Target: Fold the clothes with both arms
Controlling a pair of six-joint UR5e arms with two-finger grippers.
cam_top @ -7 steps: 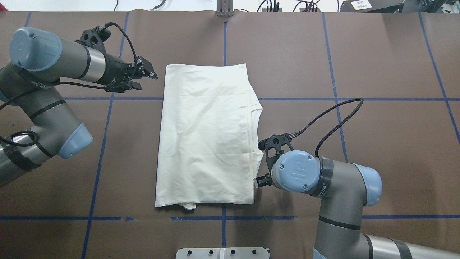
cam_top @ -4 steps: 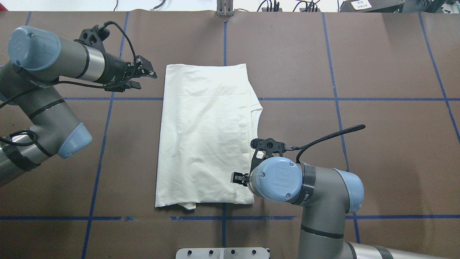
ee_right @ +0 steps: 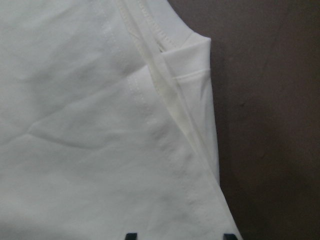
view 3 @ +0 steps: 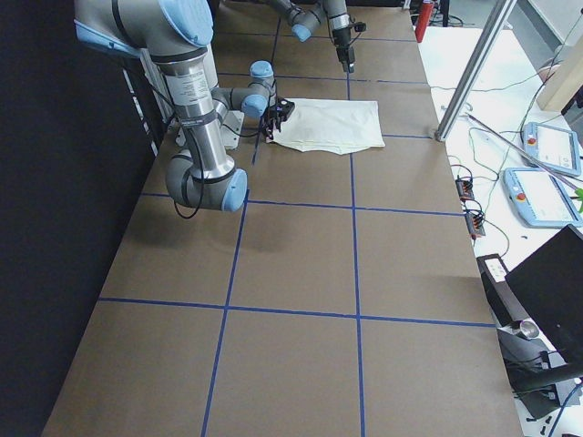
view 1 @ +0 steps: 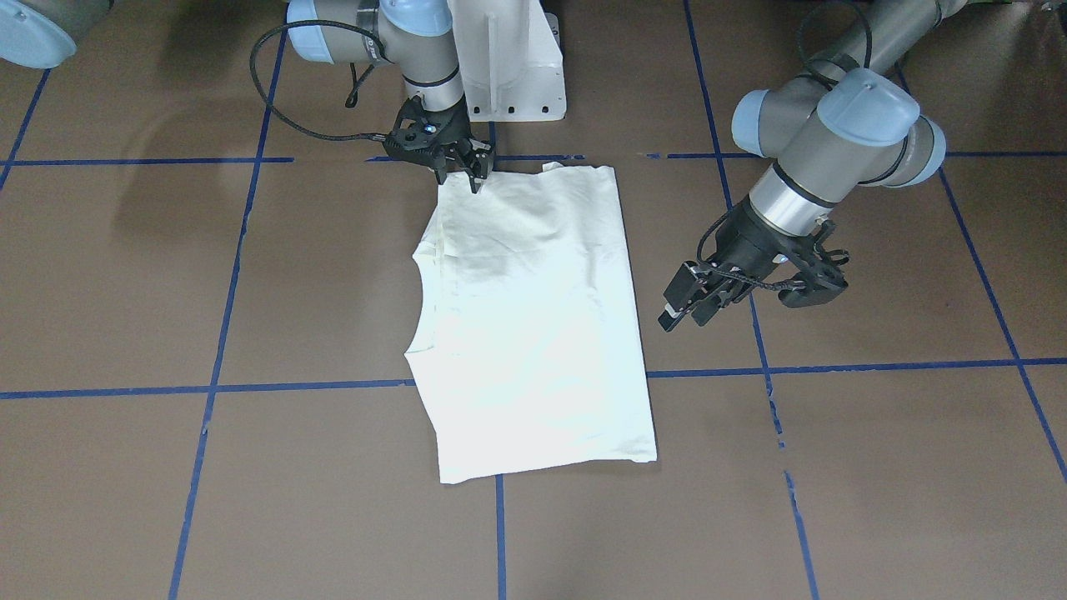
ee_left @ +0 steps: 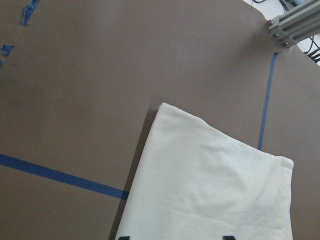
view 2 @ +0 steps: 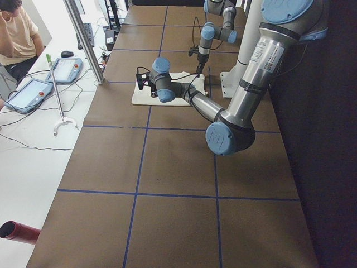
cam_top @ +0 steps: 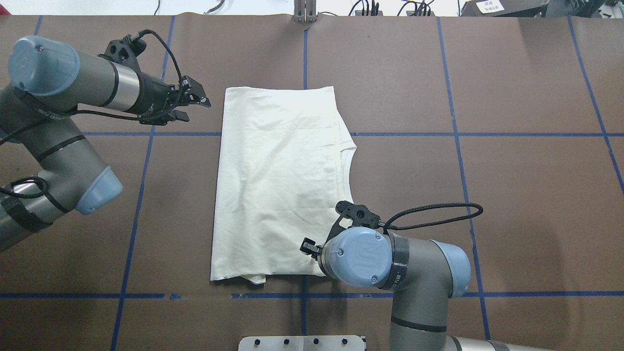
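The cream-white shirt [cam_top: 278,185] lies folded lengthwise on the brown table, plain side up, with no print showing. It also shows in the front-facing view [view 1: 525,317]. My left gripper [cam_top: 192,108] is open and empty, hovering just left of the shirt's far left corner, apart from it. The left wrist view shows that corner [ee_left: 210,190]. My right gripper [view 1: 463,171] is open over the shirt's near right corner, close above the cloth. It is mostly hidden under its wrist in the overhead view. The right wrist view shows layered hems [ee_right: 170,95] below its parted fingertips.
The white pedestal base [view 1: 513,67] stands at the table's near edge, with a metal plate [cam_top: 302,342] in front of it. An aluminium post [cam_top: 304,12] stands at the far edge. Blue tape lines [cam_top: 458,134] grid the table. An operator [view 2: 17,33] sits beyond the far side.
My right arm has swung left and towards the near edge, bringing its gripper from beside the shirt's right edge to over its near right corner. My left gripper has edged slightly left.
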